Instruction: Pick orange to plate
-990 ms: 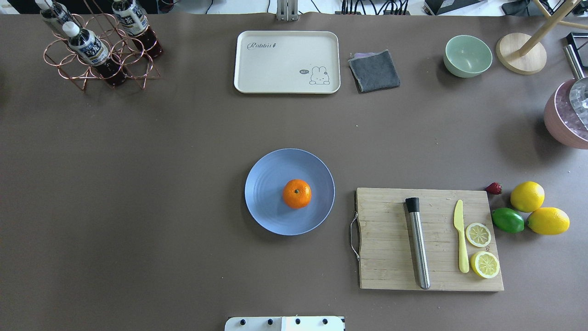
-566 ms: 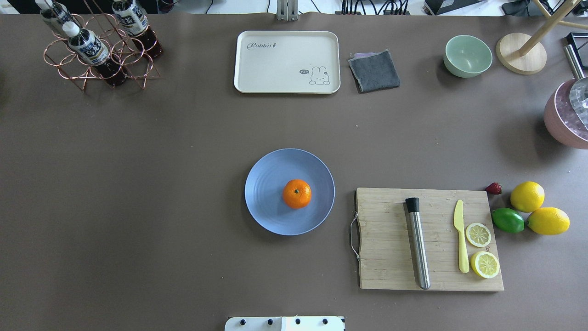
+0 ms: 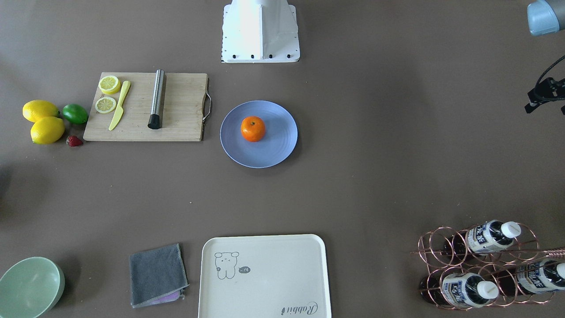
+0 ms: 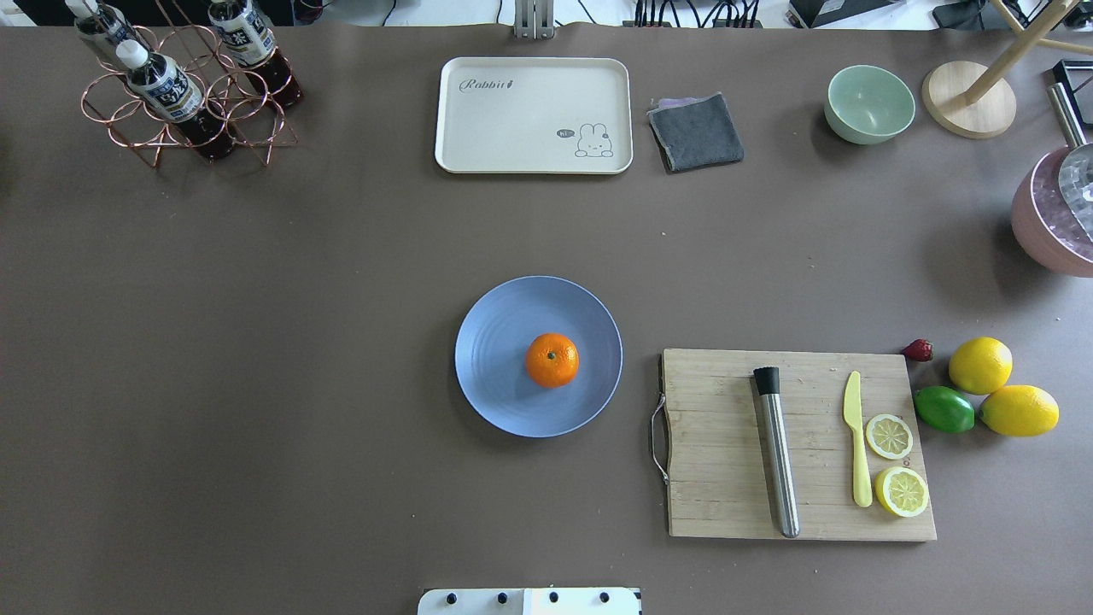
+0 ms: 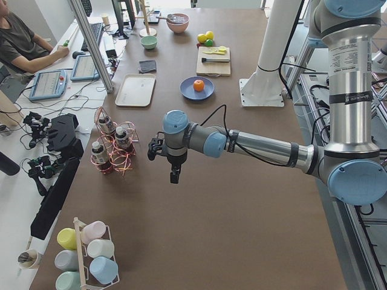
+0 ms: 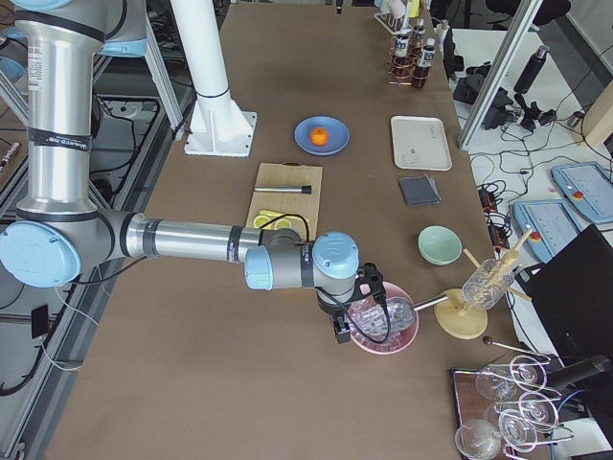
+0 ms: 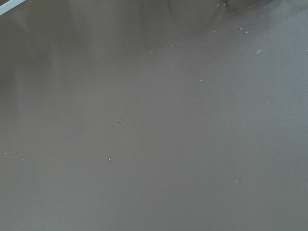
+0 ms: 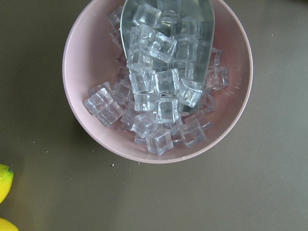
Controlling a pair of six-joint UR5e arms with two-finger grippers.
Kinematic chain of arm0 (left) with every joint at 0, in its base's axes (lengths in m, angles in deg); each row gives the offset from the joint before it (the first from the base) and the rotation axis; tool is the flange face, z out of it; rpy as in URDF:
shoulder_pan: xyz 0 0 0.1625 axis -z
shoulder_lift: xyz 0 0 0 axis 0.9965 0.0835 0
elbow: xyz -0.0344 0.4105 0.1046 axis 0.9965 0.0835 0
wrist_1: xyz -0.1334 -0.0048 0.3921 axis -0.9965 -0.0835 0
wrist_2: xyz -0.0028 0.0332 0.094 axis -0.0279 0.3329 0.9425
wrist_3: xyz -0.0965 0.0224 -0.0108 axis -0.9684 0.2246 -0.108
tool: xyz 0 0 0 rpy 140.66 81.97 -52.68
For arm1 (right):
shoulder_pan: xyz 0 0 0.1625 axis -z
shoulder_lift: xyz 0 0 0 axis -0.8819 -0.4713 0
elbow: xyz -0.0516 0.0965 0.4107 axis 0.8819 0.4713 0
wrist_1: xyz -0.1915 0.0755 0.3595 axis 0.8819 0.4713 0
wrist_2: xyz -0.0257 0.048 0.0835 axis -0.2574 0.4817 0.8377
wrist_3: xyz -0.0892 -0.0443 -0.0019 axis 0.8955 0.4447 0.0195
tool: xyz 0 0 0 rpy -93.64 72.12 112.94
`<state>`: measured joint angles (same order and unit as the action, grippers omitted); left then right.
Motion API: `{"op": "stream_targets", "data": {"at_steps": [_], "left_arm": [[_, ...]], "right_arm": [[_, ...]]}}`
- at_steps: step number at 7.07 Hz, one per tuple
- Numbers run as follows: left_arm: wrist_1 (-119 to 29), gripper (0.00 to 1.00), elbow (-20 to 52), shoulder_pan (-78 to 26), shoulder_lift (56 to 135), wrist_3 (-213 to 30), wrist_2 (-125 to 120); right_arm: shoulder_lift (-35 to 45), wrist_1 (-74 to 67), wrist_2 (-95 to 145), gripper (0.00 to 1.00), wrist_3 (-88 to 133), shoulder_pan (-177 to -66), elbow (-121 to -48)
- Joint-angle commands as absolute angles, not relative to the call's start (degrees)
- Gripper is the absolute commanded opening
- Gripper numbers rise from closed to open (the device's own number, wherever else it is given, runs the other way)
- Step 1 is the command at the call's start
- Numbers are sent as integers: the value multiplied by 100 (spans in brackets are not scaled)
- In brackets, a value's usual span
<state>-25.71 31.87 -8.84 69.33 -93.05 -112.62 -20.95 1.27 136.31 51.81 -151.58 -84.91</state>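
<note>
Orange-skinned and round, the orange (image 4: pixel 552 360) sits on the plate (image 4: pixel 495 389), a little off centre, stem dimple up, nothing touching it. Task reads as done. (M.)

Noted. Hands? (K.)

Left hand (image 5: pixel 174 172) hangs over bare desk (image 4: pixel 256 342), well apart from the plate. Right hand (image 6: pixel 342 331) is over a pink bowl (image 8: pixel 79 62) of ice cubes (image 8: pixel 159 91) at the desk's other end. Fingers apart or together: apart on both, wide open. (M.)

And if it had to be lifted? (K.)

Judgement only. Light, firm with slight give, and prone to roll on so shallow a plate. Skin looks matte and pebbled, so probably a fair grip. Take it from above across the widest girth, fingers on opposite sides, with a modest squeeze so the rind isn't bruised. The plate's rim is low and shouldn't hinder a top approach. (M.)
</note>
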Motion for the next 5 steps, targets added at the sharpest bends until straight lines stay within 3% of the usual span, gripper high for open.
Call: {"op": "stream_targets", "data": {"at_steps": [1,5], "left_arm": [[-2571,97,3197,-884,6933,-9326,-11262],[-2580,97,3171,-892,6959,-9353,-11254]], "right_arm": [[-2099,127,13643,100,5181,-15153,-8504],[-2090,127,13643,100,5181,-15126,-8504]]}}
